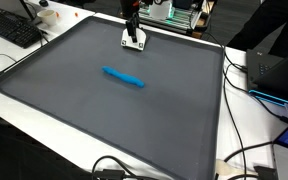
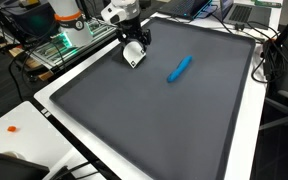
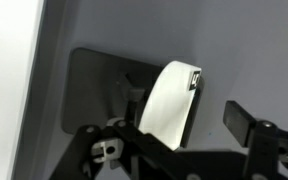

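A small white block [image 1: 134, 42] stands near the far edge of the dark grey mat [image 1: 94, 115]; it also shows in an exterior view [image 2: 133, 58]. My gripper [image 1: 133, 34] [image 2: 134, 47] hangs right over it, fingers down on either side. In the wrist view the white block [image 3: 169, 105] leans between the jaws of the gripper [image 3: 184, 112]. The right finger [image 3: 240, 122] stands clear of it with mat showing in the gap, and the left finger is mostly hidden behind the block. The gripper is open. A blue marker [image 1: 123, 77] [image 2: 180, 68] lies mid-mat, apart from the gripper.
The mat [image 2: 164, 125] lies on a white table. A keyboard [image 1: 12, 30] sits off one corner. A laptop [image 1: 280, 72] and cables [image 1: 252, 152] are along one side. A green circuit rack [image 2: 62, 44] stands behind the arm, and a small orange piece [image 2: 12, 128] lies on the table.
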Available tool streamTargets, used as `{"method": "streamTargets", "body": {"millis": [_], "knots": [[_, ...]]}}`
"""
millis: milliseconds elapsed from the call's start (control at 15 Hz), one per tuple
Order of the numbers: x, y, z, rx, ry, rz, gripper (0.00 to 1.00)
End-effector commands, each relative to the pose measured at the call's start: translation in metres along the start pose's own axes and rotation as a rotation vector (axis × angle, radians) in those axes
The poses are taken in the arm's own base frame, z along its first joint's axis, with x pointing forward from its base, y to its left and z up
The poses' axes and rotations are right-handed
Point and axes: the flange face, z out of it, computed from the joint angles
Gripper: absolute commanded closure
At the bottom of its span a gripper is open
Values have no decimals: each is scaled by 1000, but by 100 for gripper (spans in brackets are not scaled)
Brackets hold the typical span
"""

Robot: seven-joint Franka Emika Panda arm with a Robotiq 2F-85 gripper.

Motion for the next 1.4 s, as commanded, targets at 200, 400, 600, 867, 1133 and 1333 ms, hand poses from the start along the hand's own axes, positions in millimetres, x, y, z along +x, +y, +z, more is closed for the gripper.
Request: {"method": "streamTargets", "body": {"millis": [200, 400, 600, 867, 1133, 1333], "knots": [[-1, -3, 2, 18, 8, 38, 31], [-2, -4, 2, 22, 7, 53, 47], [-2, -5, 2, 27, 7, 74, 80], [0, -6, 0, 42, 19, 93, 100], [-1, -10, -8, 65, 30, 107, 99], [-4, -14, -19, 79, 38, 113, 99]]}}
